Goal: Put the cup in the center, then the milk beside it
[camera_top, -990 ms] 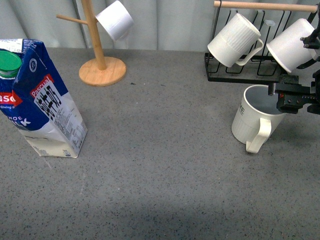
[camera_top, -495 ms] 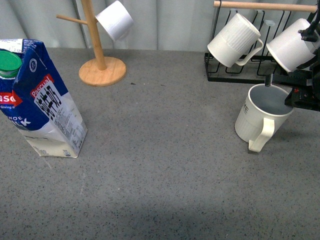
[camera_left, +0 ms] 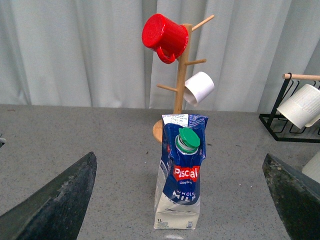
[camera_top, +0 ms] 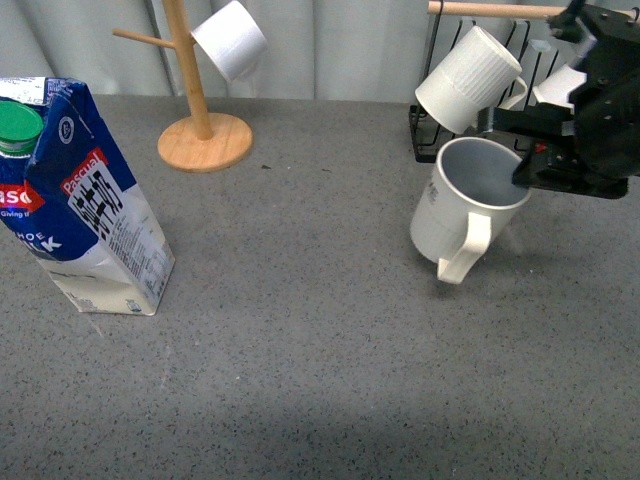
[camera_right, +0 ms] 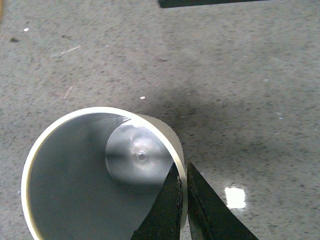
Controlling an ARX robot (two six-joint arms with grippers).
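Note:
The cup (camera_top: 452, 215), cream-white and smooth with a grey-blue inside and a big loop handle, hangs tilted above the grey table at centre right. My right gripper (camera_top: 530, 170) is shut on its far rim. In the right wrist view the two dark fingers (camera_right: 172, 210) pinch the cup's wall (camera_right: 60, 190), one inside and one outside. The milk (camera_top: 85, 200), a blue-and-white carton with a green cap, stands at the left edge. It also shows in the left wrist view (camera_left: 181, 175). My left gripper (camera_left: 180, 200) is open, some way back from the carton, level with it.
A wooden mug tree (camera_top: 200, 120) with a plain white cup (camera_top: 230, 38) stands at the back left, and a red mug (camera_left: 164, 32) hangs on it higher up. A black wire rack (camera_top: 440, 135) at the back right holds two white mugs (camera_top: 470, 80).
My right gripper has lifted the cup off the table and carried it left, away from the rack. The cup now hangs more tilted. The carton has not moved.

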